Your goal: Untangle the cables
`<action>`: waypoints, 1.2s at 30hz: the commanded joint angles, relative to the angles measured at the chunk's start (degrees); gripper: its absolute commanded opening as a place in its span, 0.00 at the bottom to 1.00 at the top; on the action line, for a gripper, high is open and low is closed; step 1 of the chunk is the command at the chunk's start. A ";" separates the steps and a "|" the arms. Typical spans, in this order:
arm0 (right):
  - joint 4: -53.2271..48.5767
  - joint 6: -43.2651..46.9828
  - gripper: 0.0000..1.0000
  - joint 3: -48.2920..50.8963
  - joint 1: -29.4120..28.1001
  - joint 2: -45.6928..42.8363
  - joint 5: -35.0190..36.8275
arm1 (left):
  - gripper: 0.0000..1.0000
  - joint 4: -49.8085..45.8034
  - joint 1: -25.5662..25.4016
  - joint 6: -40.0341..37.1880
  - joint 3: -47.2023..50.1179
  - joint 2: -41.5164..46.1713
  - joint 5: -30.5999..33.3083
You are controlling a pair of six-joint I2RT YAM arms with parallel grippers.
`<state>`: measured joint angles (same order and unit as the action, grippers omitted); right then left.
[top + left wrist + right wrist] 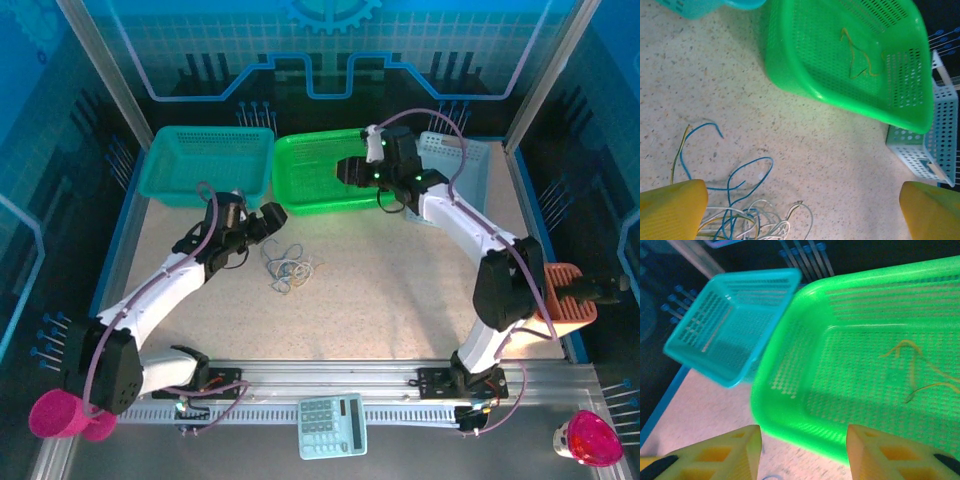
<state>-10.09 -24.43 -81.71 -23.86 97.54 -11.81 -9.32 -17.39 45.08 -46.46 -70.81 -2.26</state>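
A tangle of thin cables [287, 268], white, blue and yellow, lies on the speckled table in front of the baskets. My left gripper [268, 222] hovers just left of and above it, open, with nothing between its yellow fingers [672, 210]. In the left wrist view the tangle [742, 217] sits by the lower left finger, with blue loops [747, 172] spreading out from it. My right gripper [345, 170] is open over the green basket [320, 208] and holds nothing. A single yellow cable [920, 375] lies loose on the floor of that basket [785, 405].
A teal basket [210, 165] stands left of the green one, and a pale blue perforated basket [455, 160] stands to its right. An orange holder [565, 295] sits at the right edge. A calculator [333, 425] and pink cups [55, 415] lie along the near rail.
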 commanded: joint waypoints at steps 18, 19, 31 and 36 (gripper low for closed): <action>2.25 0.80 0.50 20.86 -17.44 -4.98 0.72 | 0.72 -2.93 0.61 -0.23 5.43 -1.88 2.95; 2.26 0.55 0.50 20.98 -17.45 -4.39 0.68 | 0.73 -3.02 0.47 -0.27 5.59 -1.35 2.83; 6.88 -7.51 0.52 20.40 -16.09 5.12 -3.39 | 0.81 -3.09 -2.50 -0.08 3.79 0.11 2.31; 12.33 -12.86 0.50 22.16 -14.58 6.63 -5.26 | 0.83 -3.03 -3.48 -0.17 3.44 0.66 1.89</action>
<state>-2.52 -32.42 -60.69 -39.81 102.54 -14.96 -12.21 -20.14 45.08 -41.17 -71.81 0.99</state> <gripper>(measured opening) 0.506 0.832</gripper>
